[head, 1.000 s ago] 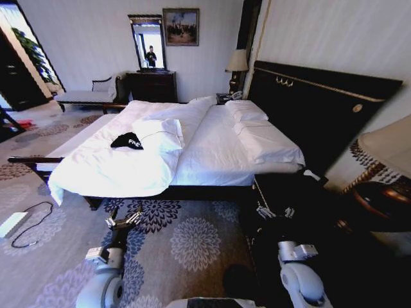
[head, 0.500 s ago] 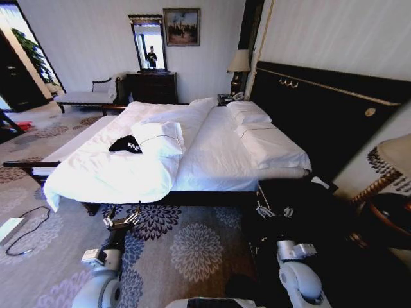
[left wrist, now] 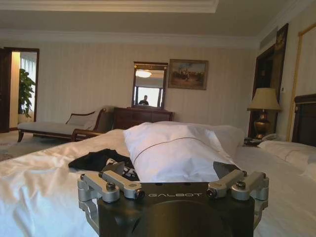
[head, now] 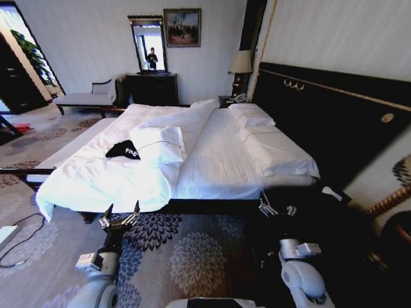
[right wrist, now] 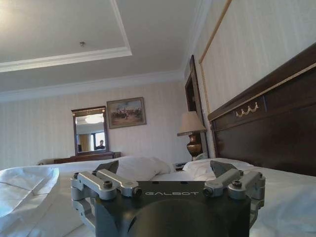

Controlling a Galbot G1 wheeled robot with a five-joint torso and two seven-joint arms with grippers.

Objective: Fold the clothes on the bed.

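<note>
The clothes, a crumpled black T-shirt (head: 123, 151) with white lettering, lie on the bed (head: 218, 157) near its foot, on the white duvet beside a folded white pillow (head: 159, 144). In the left wrist view the T-shirt (left wrist: 98, 159) sits just beyond my left gripper (left wrist: 170, 169), with the pillow (left wrist: 173, 153) right next to it. My left gripper (head: 120, 217) hangs open over the carpet just short of the bed's edge. To the right, my right gripper (head: 277, 208) is open too, low beside the mattress side. The right wrist view has the right gripper (right wrist: 164, 168) facing across the duvet toward the far wall.
A dark nightstand (head: 314, 202) stands close to my right arm. A pale bench (head: 80, 98) and a dresser with mirror (head: 152, 86) line the far wall. A table lamp (head: 241, 64) is by the headboard. A cable (head: 16, 247) lies on the patterned carpet at left.
The whole head view has shifted as the camera moved closer to the bed; the lamp at the right edge slid partly out of view. Both grippers stay open and the T-shirt lies as before.
</note>
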